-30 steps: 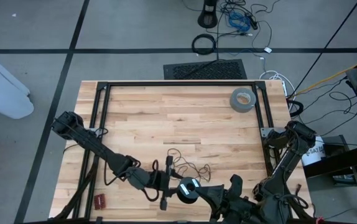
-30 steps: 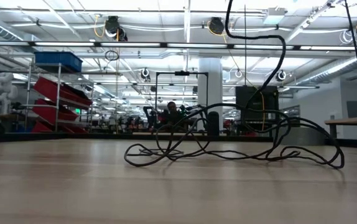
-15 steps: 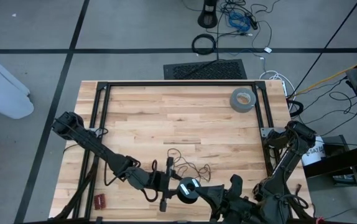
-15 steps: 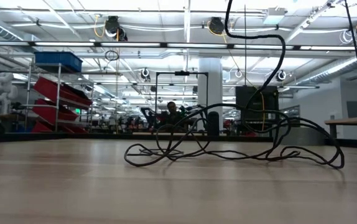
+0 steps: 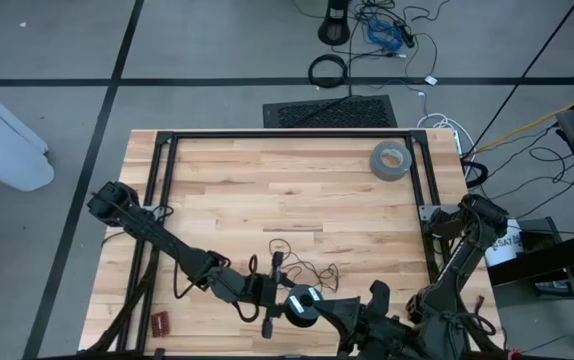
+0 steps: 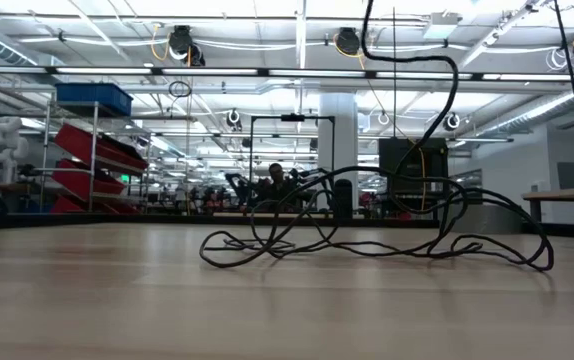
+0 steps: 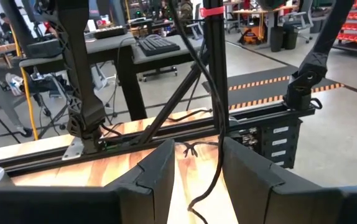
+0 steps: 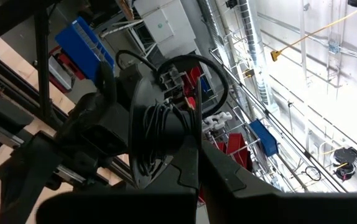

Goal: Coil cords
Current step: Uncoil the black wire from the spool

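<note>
The cord [image 5: 307, 268] is a thin black wire. It lies in loose loops on the wood [image 6: 367, 245] near the table's front edge. One strand [image 6: 367, 30] rises from the heap out of the low view's top. Some turns of the cord [image 8: 163, 134] are wound on a round black disc [image 5: 304, 303], which sits just in front of my right gripper [image 8: 194, 158], and that gripper is shut. My left gripper [image 7: 198, 149] stands open at the disc's left [image 5: 285, 290]. A strand of the cord [image 7: 219, 143] runs between its fingers. My left gripper has the strand [image 7: 219, 158] close by one finger's inner side [image 7: 234, 165]; whether they touch I cannot tell. My right gripper's shut fingers [image 8: 213, 168] meet at the rim of the disc with the wound turns [image 8: 181, 146]. They come level from the table's right. The disc hides the place of contact.
A grey tape roll [image 5: 391, 159] lies at the table's far right. A small red thing [image 5: 159, 322] sits at the near left. A black frame of rails [image 5: 167, 180] runs along the table's left, far and right sides. Bare wood fills the middle [image 5: 287, 190].
</note>
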You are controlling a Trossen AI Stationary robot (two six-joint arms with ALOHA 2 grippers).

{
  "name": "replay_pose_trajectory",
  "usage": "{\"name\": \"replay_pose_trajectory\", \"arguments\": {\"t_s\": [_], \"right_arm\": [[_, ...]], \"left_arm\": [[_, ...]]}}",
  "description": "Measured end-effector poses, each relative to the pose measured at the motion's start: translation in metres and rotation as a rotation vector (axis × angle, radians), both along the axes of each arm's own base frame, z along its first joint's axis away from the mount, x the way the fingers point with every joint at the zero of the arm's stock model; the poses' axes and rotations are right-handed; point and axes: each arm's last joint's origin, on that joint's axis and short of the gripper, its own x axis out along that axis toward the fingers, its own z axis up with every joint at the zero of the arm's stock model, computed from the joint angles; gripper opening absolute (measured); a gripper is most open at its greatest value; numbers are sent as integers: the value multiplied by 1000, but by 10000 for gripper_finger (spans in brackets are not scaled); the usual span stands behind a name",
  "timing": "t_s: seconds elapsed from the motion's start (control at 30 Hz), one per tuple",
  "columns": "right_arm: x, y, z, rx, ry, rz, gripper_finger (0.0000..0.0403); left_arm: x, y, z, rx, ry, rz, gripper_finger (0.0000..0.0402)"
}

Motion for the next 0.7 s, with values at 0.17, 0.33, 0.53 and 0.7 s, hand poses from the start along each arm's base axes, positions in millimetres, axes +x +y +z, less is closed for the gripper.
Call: {"name": "replay_pose_trajectory", "arguments": {"t_s": [0.17, 0.33, 0.53, 0.7], "right_arm": [[0, 0, 0, 0, 0, 0, 0], [0, 0, 0, 0, 0, -1, 0], [0, 0, 0, 0, 0, 0, 0], [0, 0, 0, 0, 0, 0, 0]], "left_arm": [[0, 0, 0, 2, 3, 3, 137], [0, 0, -2, 13, 21, 3, 137], [0, 0, -3, 16, 26, 3, 137], [0, 0, -3, 16, 25, 3, 136]]}}
